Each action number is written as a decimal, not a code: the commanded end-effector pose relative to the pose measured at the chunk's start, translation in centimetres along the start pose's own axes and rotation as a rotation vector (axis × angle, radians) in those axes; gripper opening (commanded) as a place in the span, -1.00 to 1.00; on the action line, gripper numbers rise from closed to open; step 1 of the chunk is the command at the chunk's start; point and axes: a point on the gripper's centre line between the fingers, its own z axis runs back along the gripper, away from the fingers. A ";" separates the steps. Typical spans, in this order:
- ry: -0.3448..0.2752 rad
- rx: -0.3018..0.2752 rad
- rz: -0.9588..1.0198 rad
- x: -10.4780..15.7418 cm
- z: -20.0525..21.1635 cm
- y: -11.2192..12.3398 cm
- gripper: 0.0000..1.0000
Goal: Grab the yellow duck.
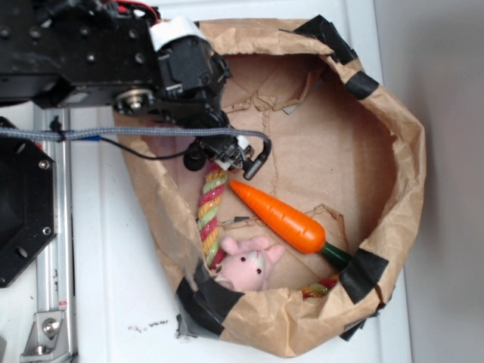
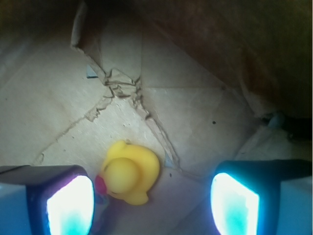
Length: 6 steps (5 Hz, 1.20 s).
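In the wrist view the yellow duck [image 2: 128, 172] sits on the brown paper floor, its reddish beak turned toward the left finger. My gripper [image 2: 152, 205] is open above it, with the duck between the fingers and close to the left pad [image 2: 70, 204]; the right pad [image 2: 234, 204] stands well clear of it. In the exterior view my gripper [image 1: 234, 160] hangs over the upper left of the paper bag [image 1: 393, 128], and the arm hides the duck there.
An orange toy carrot [image 1: 281, 217] lies in the bag's middle, a pink plush pig [image 1: 248, 263] at its lower edge, and a coloured rope toy [image 1: 211, 206] along the left wall. Torn paper folds [image 2: 120, 88] ridge the floor. The bag's walls stand up all round.
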 end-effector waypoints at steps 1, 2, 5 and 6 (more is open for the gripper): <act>-0.066 0.032 -0.009 1.0 0.0 1.5 1.00; -0.066 0.032 -0.009 1.0 0.0 1.5 1.00; -0.066 0.032 -0.009 1.0 0.0 1.5 1.00; -0.108 0.064 -0.017 1.0 -2.3 2.6 1.00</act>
